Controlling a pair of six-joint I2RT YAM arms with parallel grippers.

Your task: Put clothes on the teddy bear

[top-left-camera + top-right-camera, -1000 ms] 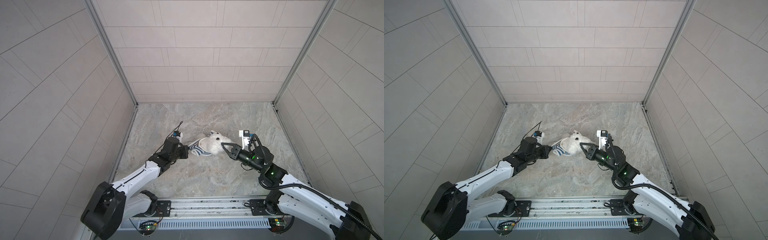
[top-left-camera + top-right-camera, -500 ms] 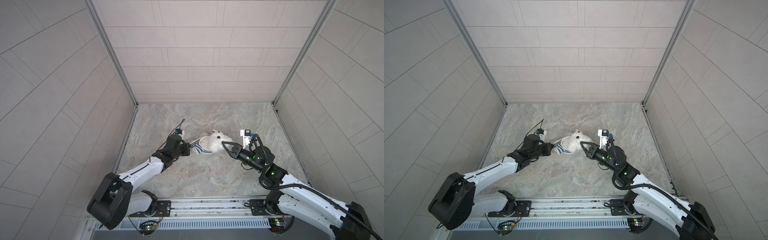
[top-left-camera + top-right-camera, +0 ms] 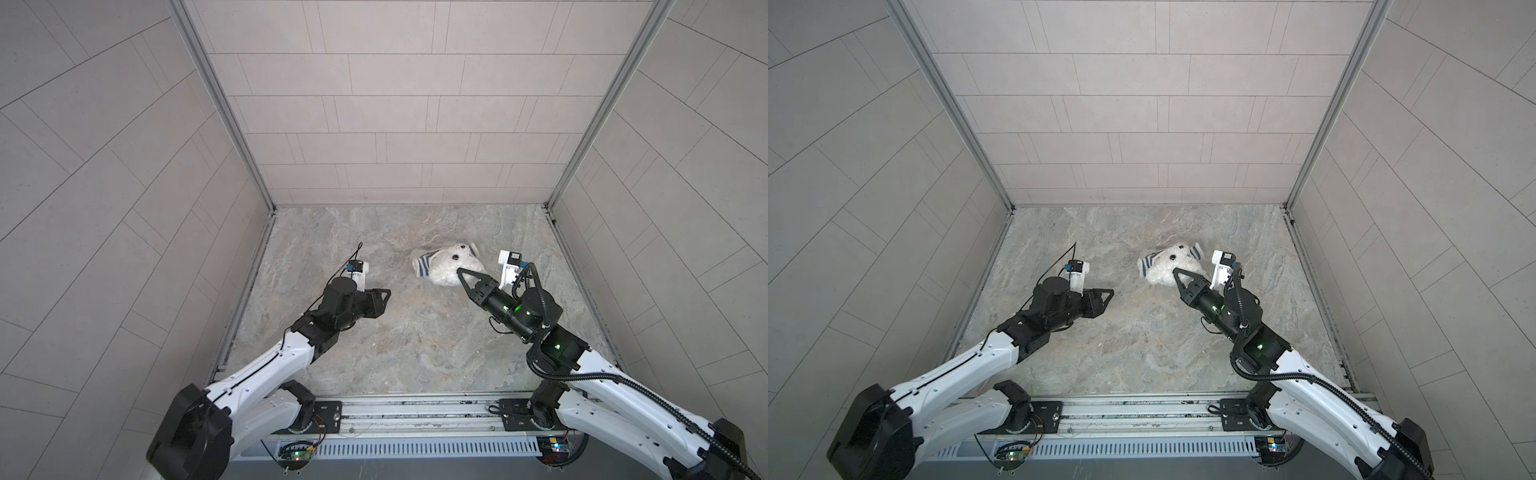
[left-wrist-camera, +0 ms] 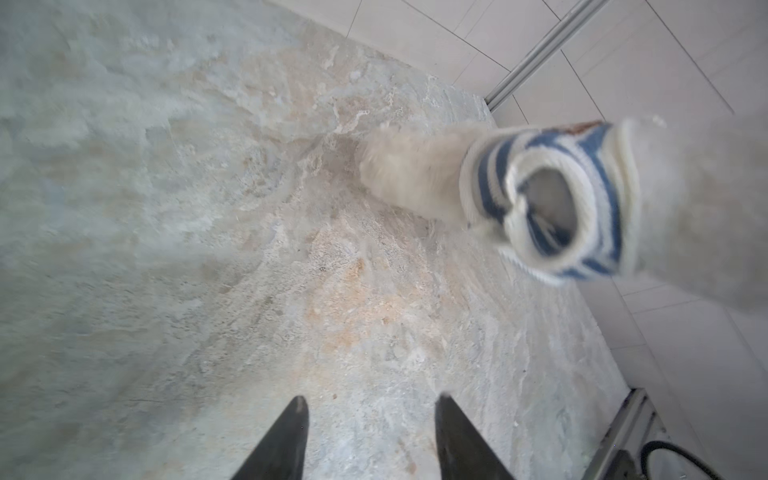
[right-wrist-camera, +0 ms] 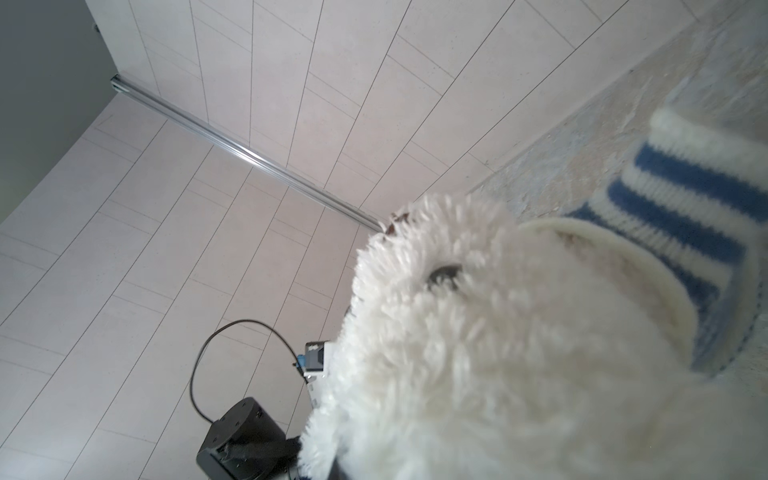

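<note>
– While the right gripper [image 3: 460, 273] has its jaws pinched shut on the fluff of the teddy bear [image 3: 445, 272], what are the left ones doing?

– The left gripper [image 4: 370, 411] stands with its jaws partly apart and nothing between them, pointing at the bear but well away from it.

– And where is the bear?

– It is right of the middle and toward the back of the table [image 3: 374, 353], at the right gripper's tip. It looks lifted just off the surface, though blur leaves that unsure.

– Which step is this?

– I'd say it is mid-dressing. The striped shirt [image 3: 423, 267] is bunched up by the head, with a sleeve sticking out on either side, and the white body below is bare.

– What comes next, then?

– Probably the left gripper goes back in for the hem and draws it down the body while the right holds firm. The right grip may sit in the hem's path, so it may have to shift.

– And the arms?

– The left arm lies low, slanting in from the rail. The right is bent at the elbow, its forearm angled toward the back wall.
</note>
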